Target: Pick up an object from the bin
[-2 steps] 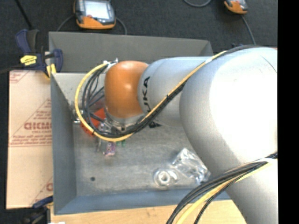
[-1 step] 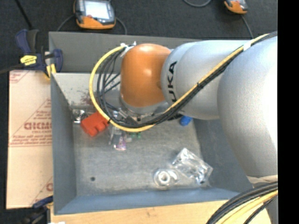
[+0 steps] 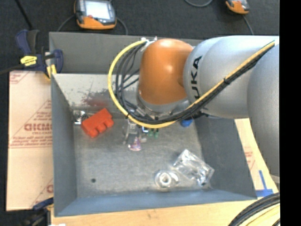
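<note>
My gripper point(image 3: 132, 133) hangs below the orange wrist cover, over the middle of the bin. Right beneath its tip lies a small clear thing with a purple tint point(image 3: 136, 146) on the bin floor; whether the gripper touches it I cannot tell. A red-orange toy brick point(image 3: 97, 122) lies to the left of the gripper, a hand's width away. A small shiny metal piece point(image 3: 78, 117) sits against the brick's left side.
A clear plastic bag with metal parts and a ring point(image 3: 185, 171) lies at the front right. A small blue thing point(image 3: 186, 123) peeks out under the arm on the right. The arm covers the bin's back right part.
</note>
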You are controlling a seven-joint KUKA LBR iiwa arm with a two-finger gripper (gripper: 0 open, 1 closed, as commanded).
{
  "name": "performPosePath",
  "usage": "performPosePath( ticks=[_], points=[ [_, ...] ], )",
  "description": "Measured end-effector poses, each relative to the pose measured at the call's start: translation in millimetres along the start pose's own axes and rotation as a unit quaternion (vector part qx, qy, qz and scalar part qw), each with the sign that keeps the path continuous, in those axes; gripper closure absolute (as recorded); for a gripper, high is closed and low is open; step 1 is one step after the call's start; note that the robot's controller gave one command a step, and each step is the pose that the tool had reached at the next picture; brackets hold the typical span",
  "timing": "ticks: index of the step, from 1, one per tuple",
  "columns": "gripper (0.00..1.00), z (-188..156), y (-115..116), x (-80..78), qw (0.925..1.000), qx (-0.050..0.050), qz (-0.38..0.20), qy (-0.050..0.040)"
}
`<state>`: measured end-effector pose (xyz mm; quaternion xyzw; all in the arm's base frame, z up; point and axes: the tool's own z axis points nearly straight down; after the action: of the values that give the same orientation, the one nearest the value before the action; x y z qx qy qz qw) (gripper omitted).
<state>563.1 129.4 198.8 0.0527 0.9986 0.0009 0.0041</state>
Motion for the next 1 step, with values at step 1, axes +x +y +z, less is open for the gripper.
performPosePath(
  ticks=[1],
  points=[
    [1.00, -26.0, -20.5, 51.5, 1.0000, 0.001, 0.008, 0.0033]
  ],
)
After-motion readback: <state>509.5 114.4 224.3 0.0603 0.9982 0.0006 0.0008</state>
